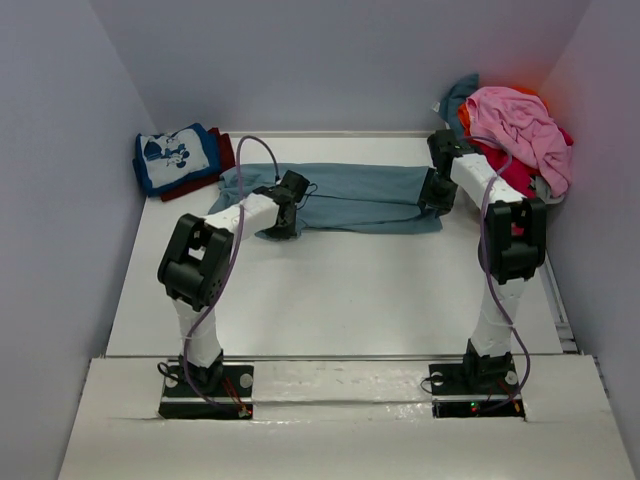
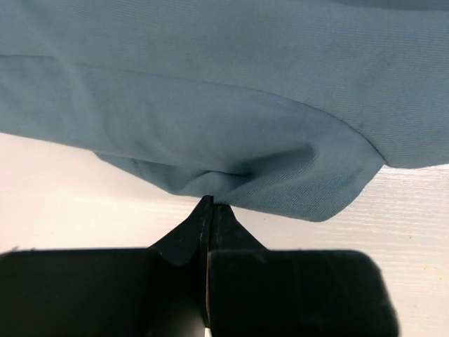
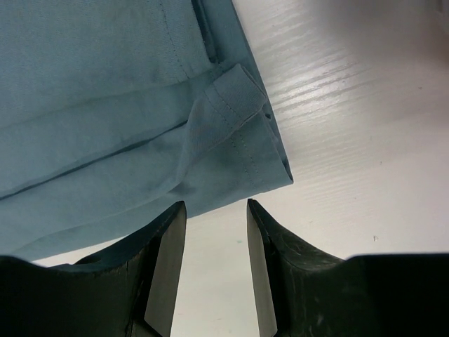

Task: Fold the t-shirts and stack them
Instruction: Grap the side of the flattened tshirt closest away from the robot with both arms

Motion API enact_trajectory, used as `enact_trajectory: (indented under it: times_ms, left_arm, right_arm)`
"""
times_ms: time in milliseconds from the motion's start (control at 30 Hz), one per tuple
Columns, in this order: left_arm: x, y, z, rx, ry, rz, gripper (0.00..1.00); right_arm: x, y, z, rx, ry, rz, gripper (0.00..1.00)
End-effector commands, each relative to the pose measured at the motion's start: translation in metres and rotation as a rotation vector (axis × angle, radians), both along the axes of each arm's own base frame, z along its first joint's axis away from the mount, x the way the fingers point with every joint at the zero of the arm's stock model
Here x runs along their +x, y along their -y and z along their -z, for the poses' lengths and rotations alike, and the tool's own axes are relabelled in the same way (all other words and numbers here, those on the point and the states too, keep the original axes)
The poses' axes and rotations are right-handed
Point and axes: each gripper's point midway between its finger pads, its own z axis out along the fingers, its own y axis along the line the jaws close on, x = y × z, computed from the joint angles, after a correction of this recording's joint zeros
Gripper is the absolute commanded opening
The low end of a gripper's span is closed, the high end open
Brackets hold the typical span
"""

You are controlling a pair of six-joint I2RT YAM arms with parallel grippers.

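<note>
A plain slate-blue t-shirt [image 1: 350,195] lies folded into a long band across the far middle of the table. My left gripper [image 1: 280,226] is at its near left end. In the left wrist view the left gripper [image 2: 209,203] is shut, with the puckered hem of the slate-blue t-shirt [image 2: 231,126] pinched at its tips. My right gripper [image 1: 436,200] is at the shirt's near right corner. The right wrist view shows the right gripper [image 3: 216,205] open, with the shirt's stitched hem corner [image 3: 238,140] just ahead of its fingertips and bare table between them.
A folded blue tee with white cartoon print [image 1: 175,158] lies on a dark red one [image 1: 226,150] at the back left. At the back right is a heap of pink [image 1: 515,125], red [image 1: 520,176], orange [image 1: 465,120] and teal [image 1: 460,95] tees. Grey walls enclose the table [image 1: 330,290].
</note>
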Motion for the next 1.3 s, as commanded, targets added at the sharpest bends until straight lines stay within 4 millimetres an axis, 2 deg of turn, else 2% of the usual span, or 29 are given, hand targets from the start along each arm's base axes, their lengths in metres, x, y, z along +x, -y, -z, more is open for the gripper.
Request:
enact_trajectory:
  times_ms: [0,100,267,567,767,867,933,967,1067,1133,1167,1200,1233,1267]
  left_arm:
    - [0.015,-0.006,-0.069,-0.011,0.157,-0.06,0.06]
    - [0.018,-0.008,-0.095,-0.026,0.213,-0.078,0.06]
    - [0.013,-0.015,-0.123,-0.029,0.255,-0.093,0.06]
    - [-0.007,-0.025,-0.147,-0.04,0.258,-0.109,0.06]
    - [-0.025,-0.033,-0.144,-0.025,0.204,-0.109,0.06]
    - [-0.031,-0.034,-0.135,-0.021,0.181,-0.095,0.06]
    - [-0.034,-0.033,-0.122,-0.008,0.142,-0.081,0.06]
    - [-0.034,-0.033,-0.113,0.006,0.115,-0.079,0.06]
    - [-0.031,-0.026,-0.103,-0.002,0.087,-0.071,0.06]
    - [-0.028,-0.02,-0.101,-0.02,0.077,-0.059,0.06]
    - [-0.027,-0.019,-0.1,-0.02,0.069,-0.051,0.06]
    - [-0.027,-0.017,-0.097,-0.014,0.048,-0.047,0.06]
    - [-0.027,-0.017,-0.095,-0.01,0.039,-0.045,0.06]
    - [-0.027,-0.017,-0.095,-0.007,0.035,-0.04,0.06]
  right_arm:
    - [0.0,-0.003,-0.026,0.019,0.062,-0.008,0.46]
    - [-0.001,-0.003,-0.032,0.025,0.074,-0.009,0.46]
    - [-0.002,-0.004,-0.038,0.031,0.081,-0.013,0.46]
    - [-0.006,-0.006,-0.046,0.045,0.093,-0.019,0.46]
    - [-0.011,-0.007,-0.047,0.053,0.091,-0.028,0.46]
    - [-0.016,-0.007,-0.04,0.056,0.072,-0.033,0.46]
    - [-0.017,-0.009,-0.033,0.062,0.054,-0.035,0.46]
    - [-0.015,-0.009,-0.033,0.063,0.059,-0.034,0.46]
    - [-0.007,-0.009,-0.022,0.056,0.052,-0.033,0.46]
    - [-0.002,-0.008,-0.016,0.046,0.031,-0.032,0.47]
    - [0.007,-0.009,-0.012,0.042,0.028,-0.03,0.47]
    - [0.017,-0.009,-0.016,0.041,0.048,-0.028,0.47]
    - [0.015,-0.009,-0.008,0.039,0.023,-0.028,0.47]
    - [0.022,-0.01,-0.005,0.038,0.017,-0.028,0.47]
